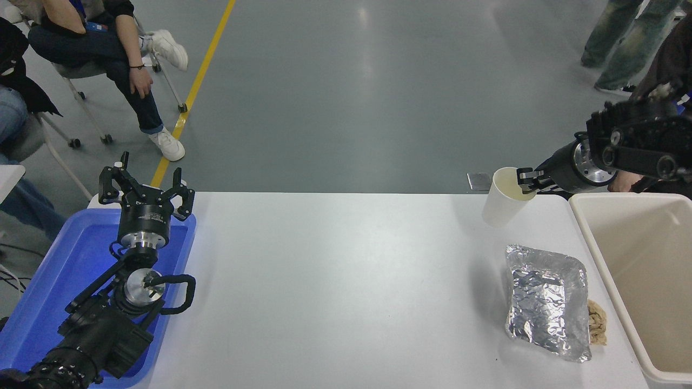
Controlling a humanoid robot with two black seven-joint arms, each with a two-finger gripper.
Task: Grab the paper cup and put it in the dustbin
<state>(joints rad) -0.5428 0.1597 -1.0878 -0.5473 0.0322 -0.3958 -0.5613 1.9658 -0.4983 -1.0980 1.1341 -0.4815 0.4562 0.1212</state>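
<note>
- Now the right gripper has the paper cup pinched by its rim, one finger inside the mouth and one outside, at the table's far right edge.
- The cup hangs clear of the white table, its mouth tipped toward the gripper and its base angled down and to the left, so its long axis slants rather than standing plumb.
- The relation that matters: the dustbin lies to the right of the cup and a little nearer the robot, with its far-left corner rim just beside the cup's hanging base.
- To my eye the pick is done and the carry is under way; what remains is to swing the cup rightward over the bin's rim, above the deep cream walls, and let go.
- The right arm is plainly the one for it, since it reaches in from that same side and the bin sits under its wrist.
- A rim pinch on thin paper looks a shaky hold; I would guess the cup could swing or slip if moved sharply.
- The crumpled foil packet lies flat on the table beside the bin, nearer the robot than the cup and well out of its path.
- The left gripper is parked over the blue tray at the lower left, fingers spread wide and holding nothing.
</note>
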